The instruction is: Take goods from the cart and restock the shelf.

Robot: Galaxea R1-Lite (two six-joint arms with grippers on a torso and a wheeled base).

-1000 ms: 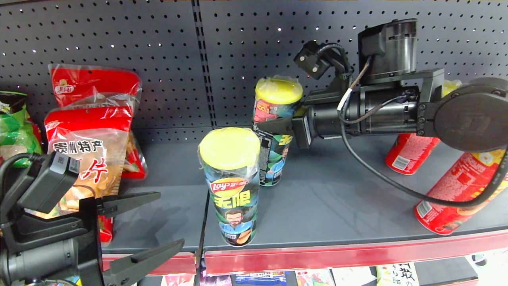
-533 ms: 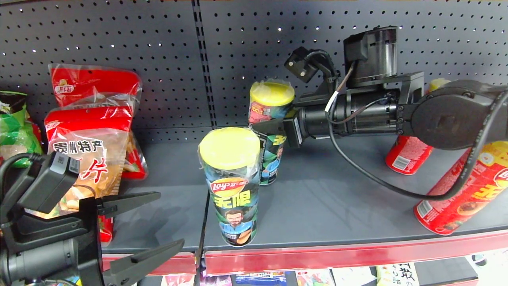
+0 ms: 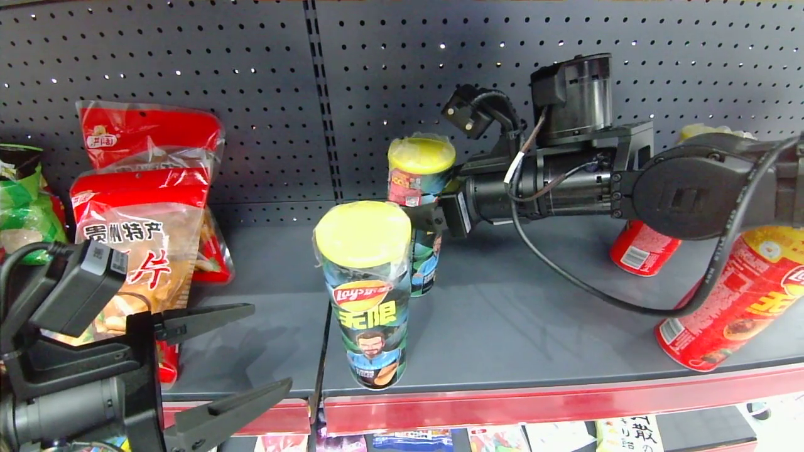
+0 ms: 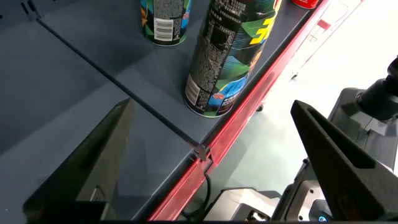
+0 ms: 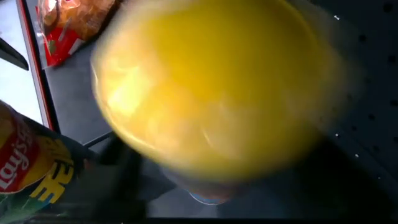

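Note:
A green-and-black chips can with a yellow lid [image 3: 419, 182] stands slightly tilted at the back middle of the grey shelf [image 3: 521, 326]. My right gripper [image 3: 421, 216] is opening around its body from the right. I cannot tell if its base touches the board. In the right wrist view the yellow lid [image 5: 217, 87] is a blur. A matching can [image 3: 367, 289] stands upright in front of it near the shelf edge, also seen as can [image 4: 227, 50]. My left gripper [image 3: 226, 351] hangs open above the shelf's front left, gripper [image 4: 211, 106] empty.
Red snack bags [image 3: 147, 207] and a green bag [image 3: 22, 207] lean at the shelf's left. Two red cans [image 3: 735, 301] [image 3: 644, 248] lie tilted at the right. A pegboard wall [image 3: 251, 94] closes the back. The red front lip [image 3: 502, 402] runs along the edge.
My right arm has carried the can leftward and slightly down, behind the front can. The left gripper has stayed still and open.

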